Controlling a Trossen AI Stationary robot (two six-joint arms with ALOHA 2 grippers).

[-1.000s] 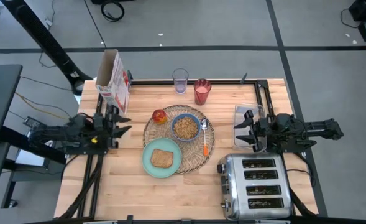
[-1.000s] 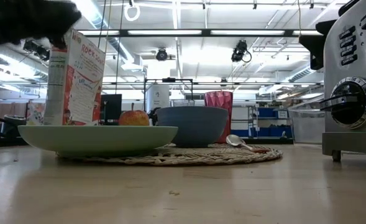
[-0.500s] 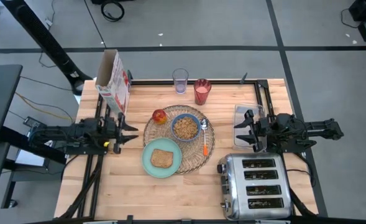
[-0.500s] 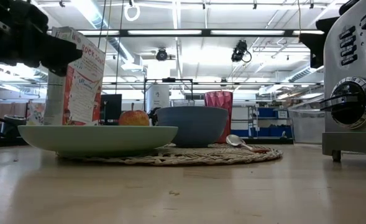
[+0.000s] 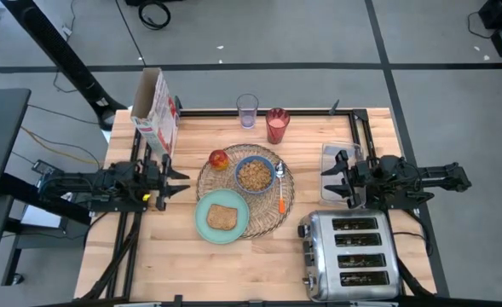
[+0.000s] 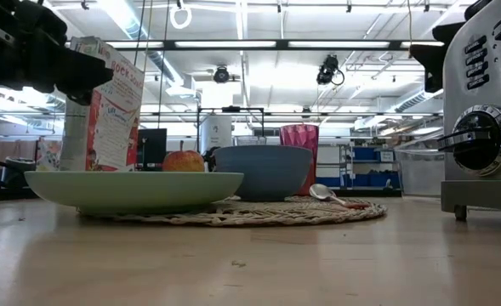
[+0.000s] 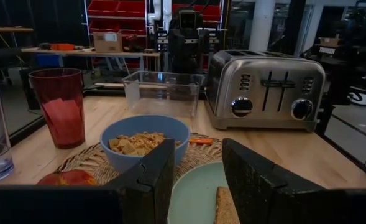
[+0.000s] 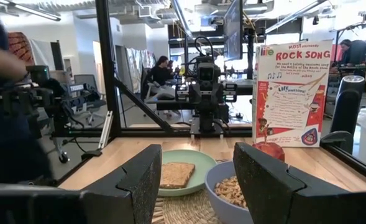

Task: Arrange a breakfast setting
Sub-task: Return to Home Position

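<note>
- While both arms wait at the two sides of the counter (image 5: 191, 264), the breakfast things sit in the middle of it.
- The round wicker mat (image 5: 268, 215) lies flat there.
- The blue bowl (image 5: 255, 159) stands on the far half of the mat and has cereal (image 5: 254, 175) in it.
- The green plate (image 5: 206, 223) sits on the near left part of the mat. Part of it sticks out past the mat's edge.
- The toast (image 5: 222, 217) lies flat on the plate.
- The apple (image 5: 219, 159) is on the mat, just beside the bowl on its left.
- The spoon (image 5: 280, 186) lies on the mat to the right of the bowl. Its orange handle points to the near side.
- The glass of pink drink (image 5: 277, 125) stands on the bare counter, just past the mat's far edge.
- A clear glass (image 5: 248, 111) stands just beside it.
- A cereal box (image 5: 157, 111) stands at the far left corner.
- The left tool (image 5: 181, 182) is by the left side of the mat and points at it. Its fingers are partly open and hold nothing.
- The right tool (image 5: 326, 182) is on the right side, over a clear box (image 5: 334, 151) and just behind the big toaster (image 5: 349, 256). Its fingers are about half open and hold nothing.
</note>
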